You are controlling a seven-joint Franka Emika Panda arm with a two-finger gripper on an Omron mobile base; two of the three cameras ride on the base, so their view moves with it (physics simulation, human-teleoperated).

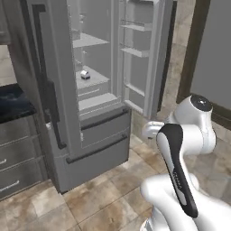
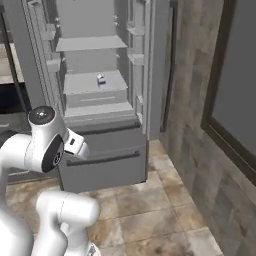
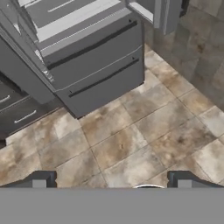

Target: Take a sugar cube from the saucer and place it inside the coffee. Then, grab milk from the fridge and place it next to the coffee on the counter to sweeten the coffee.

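The fridge (image 1: pixel 97 131) stands with its right door swung out, showing pale shelves. On a middle shelf sits the milk (image 1: pixel 85 74), a small white carton, also seen from the other side (image 2: pixel 101 78). The black counter (image 1: pixel 13 103) lies left of the fridge. My gripper (image 3: pixel 111 183) is open with nothing between its fingertips (image 3: pixel 39 181). It points down at the tiled floor in front of the fridge's lower drawers (image 3: pixel 98 59), well below and short of the milk. The saucer, sugar cube and coffee are out of view.
The open fridge door (image 1: pixel 146 54) with its bins juts toward the right wall. A dark-framed panel (image 2: pixel 235 85) lines that wall. Dark grey drawers (image 1: pixel 16 158) sit under the counter. Brown floor tiles (image 3: pixel 131 144) spread in front of the fridge.
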